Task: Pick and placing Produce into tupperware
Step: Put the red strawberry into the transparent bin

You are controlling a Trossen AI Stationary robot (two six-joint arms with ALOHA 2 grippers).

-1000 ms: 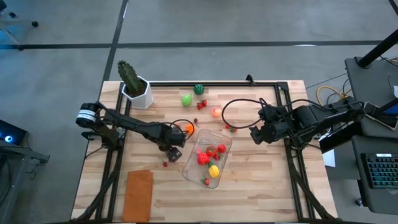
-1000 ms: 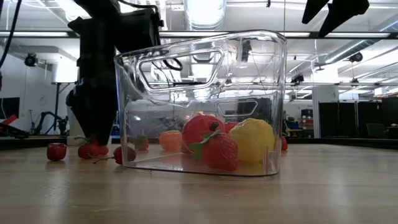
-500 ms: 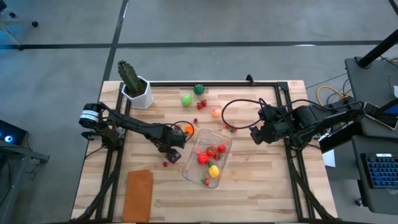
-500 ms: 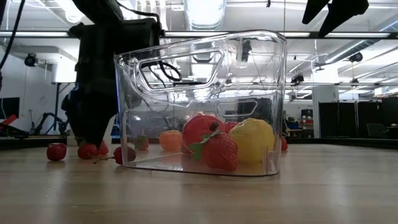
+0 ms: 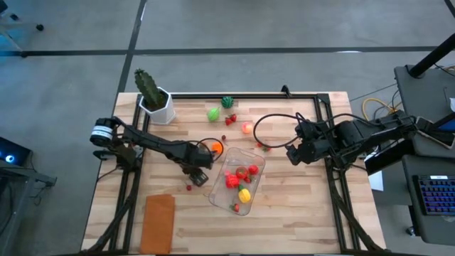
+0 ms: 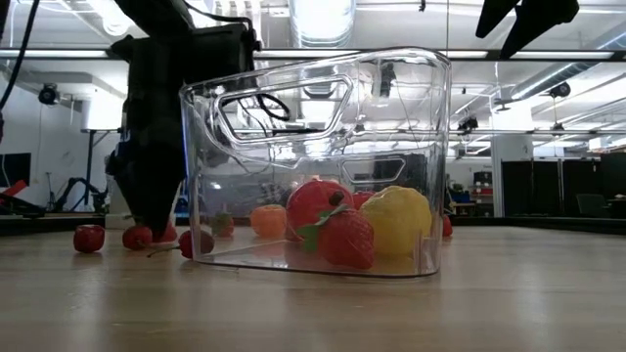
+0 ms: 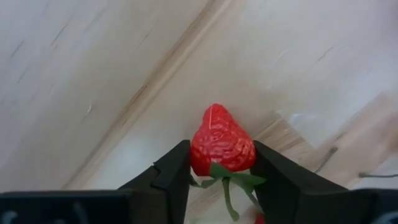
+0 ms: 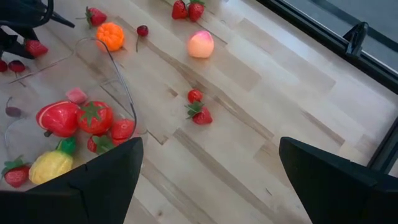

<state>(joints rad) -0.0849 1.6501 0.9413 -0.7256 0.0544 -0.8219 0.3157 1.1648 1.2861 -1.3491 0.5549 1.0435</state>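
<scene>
The clear tupperware (image 5: pixel 216 193) stands mid-table with a tomato, strawberries and a yellow lemon (image 6: pixel 396 220) inside. Just left of it my left gripper (image 5: pixel 197 175) points straight down, shut on a red strawberry (image 7: pixel 221 142) that lies on the wood. In the low view that strawberry (image 6: pixel 137 236) sits under the dark gripper (image 6: pixel 147 217). My right gripper (image 5: pixel 292 153) hangs open above the table, right of the tupperware. More produce lies loose toward the far edge. My left gripper pinches the strawberry between its two fingers (image 7: pixel 173 168), one on each side of the broad leafy end (image 7: pixel 200 157). The fingers come from above, pointing down. The strawberry lies on the table, its tip pointing away from the fingers.
A cactus in a white pot (image 5: pixel 152 94) stands at the far left corner. A flat orange-brown rectangle (image 5: pixel 158 222) lies at the near left. Loose pieces: an orange (image 5: pixel 215 147), a light green one (image 5: pixel 213 113), a dark green one (image 5: pixel 227 102), a peach (image 8: pixel 200 45), small red cherries (image 6: pixel 88 238).
My left gripper has stayed in place beside the tupperware and drawn its fingers together on the strawberry. The strawberry remains on the table.
</scene>
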